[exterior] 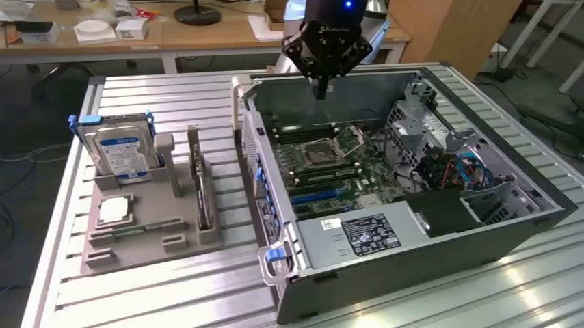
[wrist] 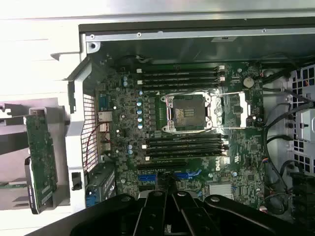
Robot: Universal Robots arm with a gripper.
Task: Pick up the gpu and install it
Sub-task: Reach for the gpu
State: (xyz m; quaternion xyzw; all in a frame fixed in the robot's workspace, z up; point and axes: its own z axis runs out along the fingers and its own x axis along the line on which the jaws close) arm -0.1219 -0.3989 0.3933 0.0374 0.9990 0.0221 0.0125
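1. The arm [exterior: 333, 14] enters at the upper centre of the exterior view and hangs upright, with the tool [exterior: 321, 92] pointing straight down.
2. I read the tool as clenched: its fingers meet in one point with nothing between them. The tip shows in front of the far wall of the case [exterior: 401, 277], above the motherboard [exterior: 333, 171], and touches nothing I can see.
3. On the wrist view the tool [wrist: 169, 196] appears as dark closed fingers over the motherboard [wrist: 123, 113], near its blue slots.
4. The gpu [exterior: 202, 195] stands on edge in the grey holder [exterior: 164, 208] at the exterior view's centre left. It looks dark edge-on, sits between the drive [exterior: 123, 154] and the case, and is well apart from the tool.
5. The holder also carries the drive, upright with its blue-white label facing me, a square chip [exterior: 114, 208] lying flat, and a memory stick [exterior: 137, 231] flat near the front.
6. The case lies open on the slatted desk [exterior: 146, 294] at centre right. Inside are the motherboard with its socket [wrist: 189, 112], the power supply [exterior: 365, 236] at the near end, and cables [exterior: 466, 171] towards the exterior view's right.
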